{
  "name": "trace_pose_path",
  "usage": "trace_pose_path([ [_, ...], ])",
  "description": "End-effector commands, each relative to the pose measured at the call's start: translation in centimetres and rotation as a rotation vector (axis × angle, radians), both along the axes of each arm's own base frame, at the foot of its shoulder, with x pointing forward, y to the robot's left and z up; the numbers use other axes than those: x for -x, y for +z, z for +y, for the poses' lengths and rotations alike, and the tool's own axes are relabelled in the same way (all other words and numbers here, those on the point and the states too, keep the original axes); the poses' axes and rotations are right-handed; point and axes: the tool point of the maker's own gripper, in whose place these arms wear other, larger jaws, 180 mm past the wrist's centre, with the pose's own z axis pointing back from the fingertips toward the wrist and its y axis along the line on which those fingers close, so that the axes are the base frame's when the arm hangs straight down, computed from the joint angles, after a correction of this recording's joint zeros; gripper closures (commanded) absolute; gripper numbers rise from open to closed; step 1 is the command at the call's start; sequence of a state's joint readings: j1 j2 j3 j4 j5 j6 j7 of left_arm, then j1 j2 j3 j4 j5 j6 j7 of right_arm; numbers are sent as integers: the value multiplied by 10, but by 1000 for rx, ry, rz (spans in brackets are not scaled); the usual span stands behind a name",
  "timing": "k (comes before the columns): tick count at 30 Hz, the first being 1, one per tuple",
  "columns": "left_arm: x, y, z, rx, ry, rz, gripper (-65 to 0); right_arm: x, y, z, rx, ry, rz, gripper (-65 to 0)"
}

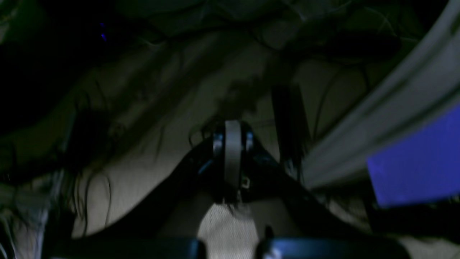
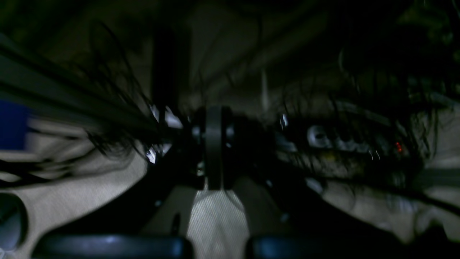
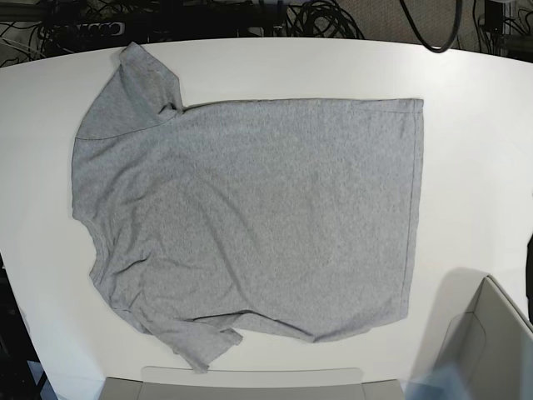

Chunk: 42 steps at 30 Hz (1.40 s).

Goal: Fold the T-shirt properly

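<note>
The heather-grey T-shirt [image 3: 258, 217] lies spread flat on the white table [image 3: 475, 125] in the base view, plain side up, neck and sleeves to the left, hem to the right. One sleeve [image 3: 133, 87] points to the far left corner, the other [image 3: 200, 337] to the near edge. Neither gripper shows in the base view. In the dark, blurred left wrist view my left gripper [image 1: 233, 144] has its fingers pressed together, away from the shirt. My right gripper [image 2: 214, 144] looks the same in the right wrist view, shut with nothing seen between its fingers.
A grey open box [image 3: 487, 342] stands at the near right corner and a grey tray edge [image 3: 250, 379] runs along the near side. Cables [image 3: 316, 17] crowd the table's far edge. A dark arm part [image 3: 530, 275] shows at the right border.
</note>
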<state>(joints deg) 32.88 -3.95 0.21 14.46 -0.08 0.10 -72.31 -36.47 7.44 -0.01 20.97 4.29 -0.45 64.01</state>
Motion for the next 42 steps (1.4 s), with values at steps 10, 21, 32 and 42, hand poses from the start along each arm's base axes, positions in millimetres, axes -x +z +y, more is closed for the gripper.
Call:
trace_pose_path([
  [10, -27, 124, -1, -24, -55, -396, -42, -37, 142, 42, -153, -19, -372, -5],
  [21, -79, 192, -6, -26, -75, -635, -92, -101, 224, 26, -355, -141, -317, -19],
  [32, -103, 189, -1, -31, -49, -547, -133, -134, 238, -27, -487, -288, -253, -284],
  [42, -105, 181, 0, -28, -45, -507, -133, -165, 218, -77, -589, -433, -164, -283],
])
